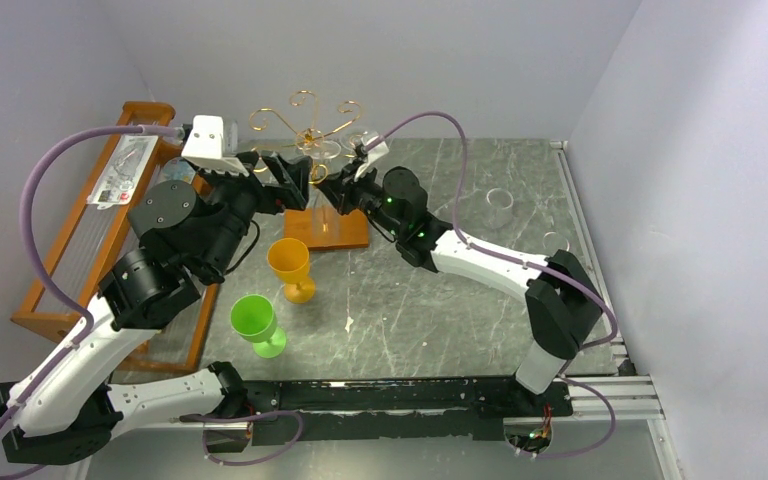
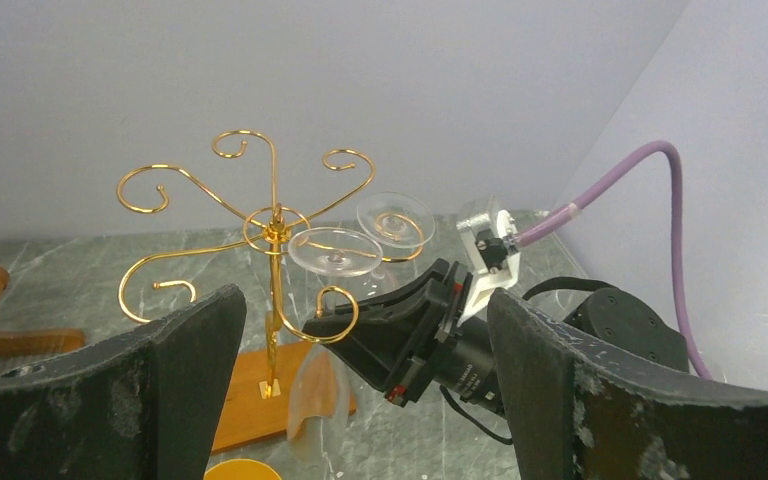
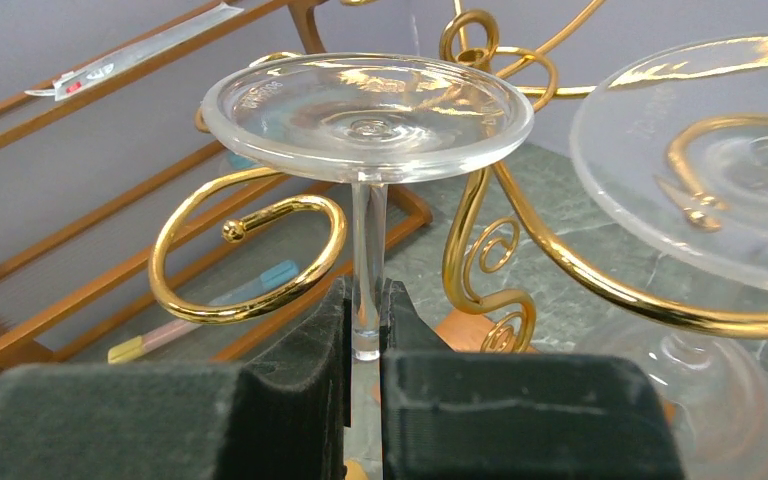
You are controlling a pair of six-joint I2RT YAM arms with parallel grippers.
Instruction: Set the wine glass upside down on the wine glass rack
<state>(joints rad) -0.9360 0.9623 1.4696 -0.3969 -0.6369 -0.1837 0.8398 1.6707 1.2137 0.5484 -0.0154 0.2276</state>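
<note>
The right jaws are clenched on the thin stem of a clear, upside-down wine glass point(image 3: 366, 110), its round foot uppermost and its bowl hanging below, out of the wrist view. The glass is held at the thin gold wire tree-shaped rack point(image 2: 275, 225), which stands on a small brown wooden base on the grey marbled tabletop point(image 1: 440, 310). The foot sits level just above one curled scroll arm and the stem stands just beside that curl; whether it has entered the loop I cannot tell. A second clear glass point(image 3: 700, 170) hangs inverted on the neighbouring scroll arm, foot resting on the wire. The left jaws are spread wide, grasping nothing, and face the rack from nearby. An orange plastic goblet point(image 1: 290, 265) and a green plastic goblet point(image 1: 255, 320) stand upright in front of the rack, apart from each other. A brown wooden slatted shelf point(image 1: 70, 250) lies along the left wall.
</note>
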